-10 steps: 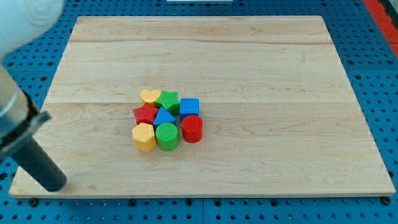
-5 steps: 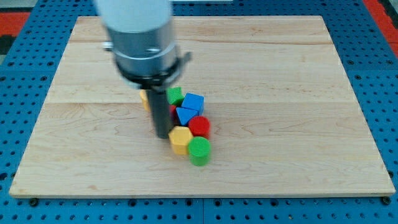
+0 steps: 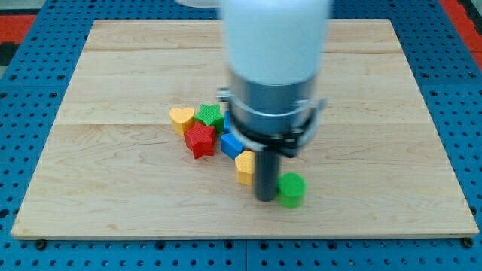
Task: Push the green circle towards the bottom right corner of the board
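The green circle (image 3: 291,189) lies on the wooden board (image 3: 113,188), right of centre and toward the view's bottom. My tip (image 3: 265,198) stands right against its left side. The yellow hexagon block (image 3: 244,166) sits just left of the rod, touching or nearly touching it. The arm's white and grey body hides the board's middle above the rod.
A blue block (image 3: 230,143) shows partly at the arm's left edge. A red star (image 3: 199,139), a green star (image 3: 209,115) and a yellow heart (image 3: 181,117) lie to the left of centre. Other blocks may be hidden behind the arm.
The arm has swept from the view's left to the right through the cluster. The green circle moved right and down, and the yellow hexagon moved right. The other blocks were spread apart.
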You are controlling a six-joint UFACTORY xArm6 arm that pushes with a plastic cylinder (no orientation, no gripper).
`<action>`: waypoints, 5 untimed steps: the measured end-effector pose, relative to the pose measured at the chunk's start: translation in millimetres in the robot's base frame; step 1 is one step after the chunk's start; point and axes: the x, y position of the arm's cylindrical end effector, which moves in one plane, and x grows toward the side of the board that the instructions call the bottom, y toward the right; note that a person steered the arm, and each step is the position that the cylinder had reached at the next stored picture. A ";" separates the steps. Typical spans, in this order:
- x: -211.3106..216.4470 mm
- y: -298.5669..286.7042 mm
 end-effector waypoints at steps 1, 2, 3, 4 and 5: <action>-1.1 27.7; 1.4 48.1; -9.9 42.6; -36.3 20.5; -49.4 -29.8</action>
